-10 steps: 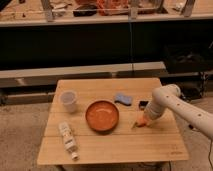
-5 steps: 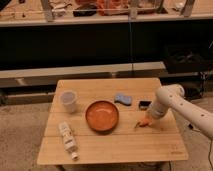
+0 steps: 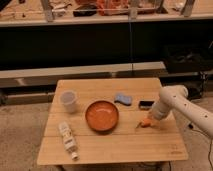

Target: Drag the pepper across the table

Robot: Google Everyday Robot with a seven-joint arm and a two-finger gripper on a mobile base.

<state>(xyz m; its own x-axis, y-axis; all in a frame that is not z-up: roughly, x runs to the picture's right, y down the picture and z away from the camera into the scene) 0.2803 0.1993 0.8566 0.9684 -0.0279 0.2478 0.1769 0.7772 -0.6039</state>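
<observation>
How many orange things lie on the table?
2: the bowl at the table's middle, and the pepper right of it, under the gripper. None seems hidden.

- The arm (image 3: pixel 195 109) is cased in smooth off-white shells that pick up the warm room light.
- Its segments are thick, round tubes, and the one entering from the 4 o'clock corner of the view is the widest.
- A bulbous, dome-like joint (image 3: pixel 176 92) caps the bend, in the same pale finish.
- From that joint, a shorter and slimmer off-white segment tapers toward the wrist.
- The gripper (image 3: pixel 150 120) ends that segment, low over the 3 o'clock side of the worktop (image 3: pixel 110 145). It is pale too, with its tip in shadow.
</observation>
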